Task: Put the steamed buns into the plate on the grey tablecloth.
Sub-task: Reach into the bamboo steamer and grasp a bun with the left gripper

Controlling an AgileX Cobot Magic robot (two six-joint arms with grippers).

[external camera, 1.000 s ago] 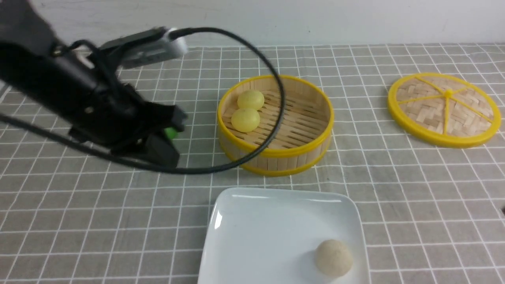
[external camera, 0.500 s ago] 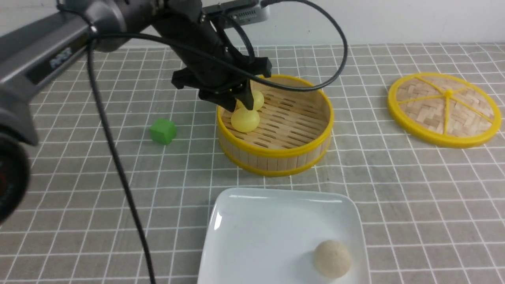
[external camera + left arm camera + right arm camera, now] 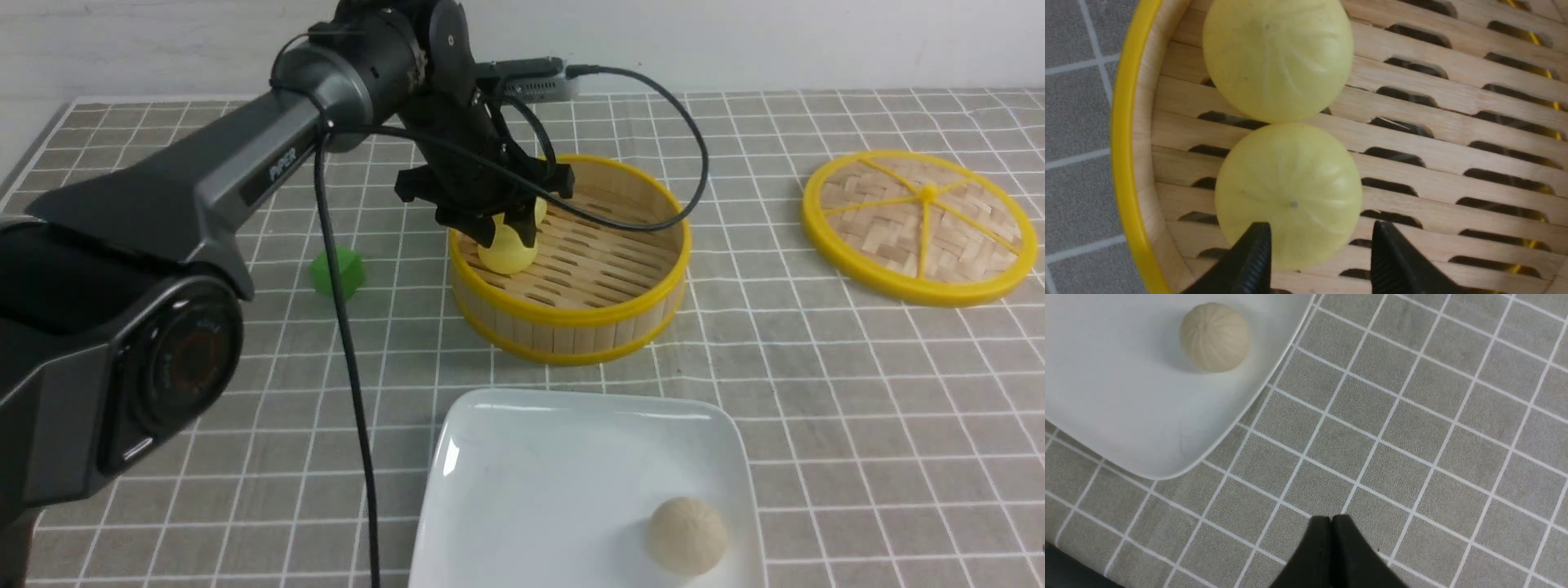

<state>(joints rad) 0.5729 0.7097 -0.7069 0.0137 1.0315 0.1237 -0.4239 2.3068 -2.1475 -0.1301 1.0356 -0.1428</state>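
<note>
Near yellow bun [image 3: 1288, 192] and far yellow bun [image 3: 1278, 57] in steamer [image 3: 571, 322], touching, domes up; round, no long axis. Left gripper [image 3: 1316, 230] over near bun, jaws apart, grasping nothing. Far bun mostly hidden in front view. Beige bun [image 3: 687, 535] on plate [image 3: 531, 482]. Right gripper [image 3: 1332, 517] clenched on nothing, over cloth [image 3: 1433, 437].

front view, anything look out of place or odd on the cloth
Only the green cube: it sits alone on the grey tablecloth, left of the steamer basket, unlike the buns and tableware around it. Nothing looks spilled, tipped or damaged.
</note>
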